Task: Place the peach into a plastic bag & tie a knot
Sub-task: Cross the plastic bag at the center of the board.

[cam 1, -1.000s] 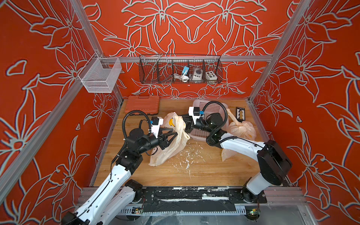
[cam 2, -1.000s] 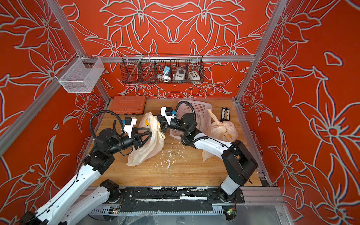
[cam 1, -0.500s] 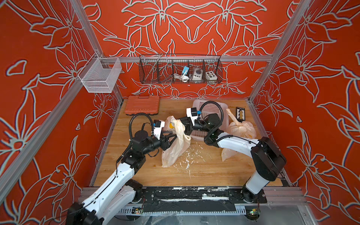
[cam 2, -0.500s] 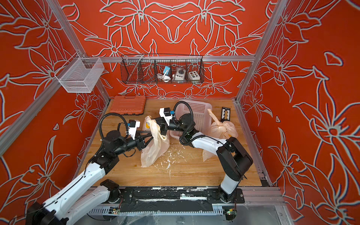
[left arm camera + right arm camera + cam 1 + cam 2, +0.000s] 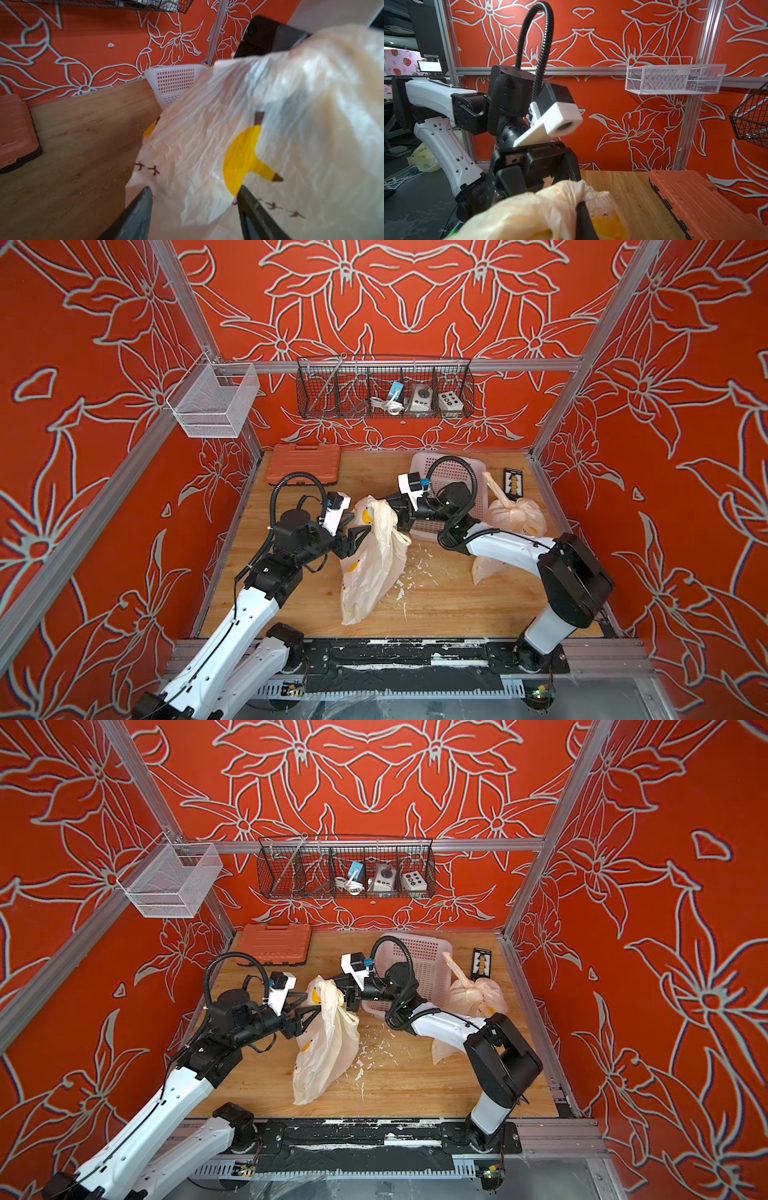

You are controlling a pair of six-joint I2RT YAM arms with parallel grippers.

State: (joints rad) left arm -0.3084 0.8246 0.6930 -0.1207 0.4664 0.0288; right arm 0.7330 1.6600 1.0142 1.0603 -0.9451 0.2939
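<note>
Right claw [image 5: 395,512], above the table [image 5: 449,601], was pinched shut on the bag's [image 5: 374,568] bunched top, the bag's bottom resting on the wood. My left claw [image 5: 359,537] stood open at the bag's side, plastic loose between its fingers [image 5: 143,203]. I couldn't make out the peach.

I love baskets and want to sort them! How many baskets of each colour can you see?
White baskets: 2, the white wire basket on the side wall and the white plastic basket on the table.
Black baskets: 1, the black wire basket on the back wall.
Total: 3
</note>
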